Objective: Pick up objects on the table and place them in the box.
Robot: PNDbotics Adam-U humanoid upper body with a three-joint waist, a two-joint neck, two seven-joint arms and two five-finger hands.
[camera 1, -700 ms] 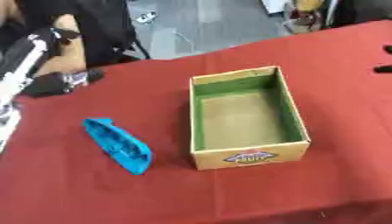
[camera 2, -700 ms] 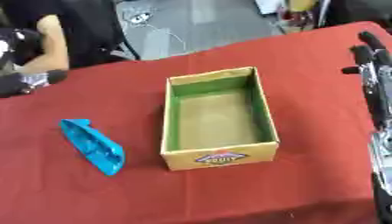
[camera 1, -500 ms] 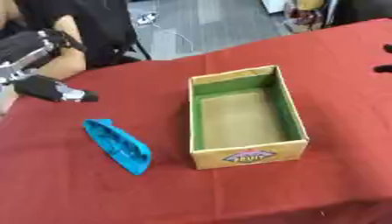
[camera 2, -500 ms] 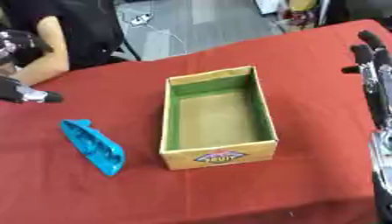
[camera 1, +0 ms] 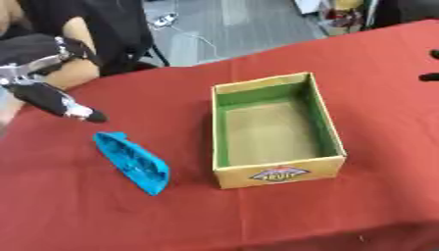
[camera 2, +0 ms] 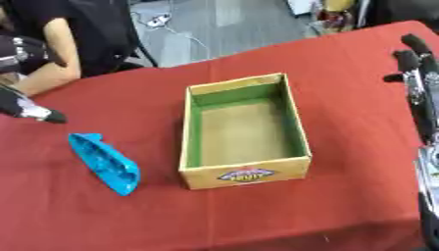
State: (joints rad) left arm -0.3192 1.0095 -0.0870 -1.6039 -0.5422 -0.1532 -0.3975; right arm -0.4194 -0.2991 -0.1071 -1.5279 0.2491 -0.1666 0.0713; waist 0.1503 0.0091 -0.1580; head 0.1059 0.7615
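Broadly, red tabletop [camera 1: 360, 88] carrying empty box [camera 1: 273, 131] mid-scene. Lying left of box, apart: blue object [camera 1: 131, 162]. Left hand [camera 1: 53, 98] just above it, fingers extended; best lowered squarely before curling. Right hand [camera 2: 413, 66] idle, fingers straight.

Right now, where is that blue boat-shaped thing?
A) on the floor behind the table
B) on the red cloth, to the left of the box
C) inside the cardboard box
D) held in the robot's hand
B: the blue boat-shaped thing lies on the red cloth left of the box, whose green-lined inside is empty, and the left hand is apart from it.
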